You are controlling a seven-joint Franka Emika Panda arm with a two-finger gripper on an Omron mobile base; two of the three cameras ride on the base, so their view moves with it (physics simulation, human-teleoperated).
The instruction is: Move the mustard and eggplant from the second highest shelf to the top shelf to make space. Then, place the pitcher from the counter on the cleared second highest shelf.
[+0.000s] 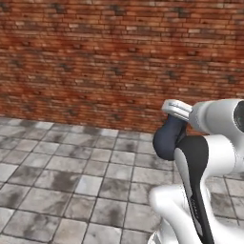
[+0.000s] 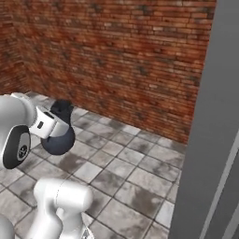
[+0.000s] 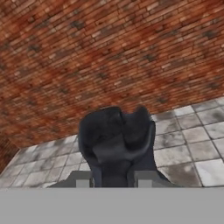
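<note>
The dark navy pitcher (image 1: 167, 139) hangs in the air in front of the red brick wall, carried by my gripper (image 1: 174, 114), which is shut on its upper part. From the right base camera the pitcher (image 2: 59, 136) shows its round belly below the hand, and the gripper (image 2: 55, 122) clamps it near the neck. In the hand view the pitcher (image 3: 117, 142) sits right between the fingertips (image 3: 84, 178), its flared rim pointing away. The mustard, the eggplant, both fridge shelves and the counter are out of view.
A red brick wall (image 1: 109, 57) stands ahead over a grey tiled floor (image 1: 71, 181). A tall grey panel (image 2: 207, 140) rises at the right edge of the right base view, close to the base.
</note>
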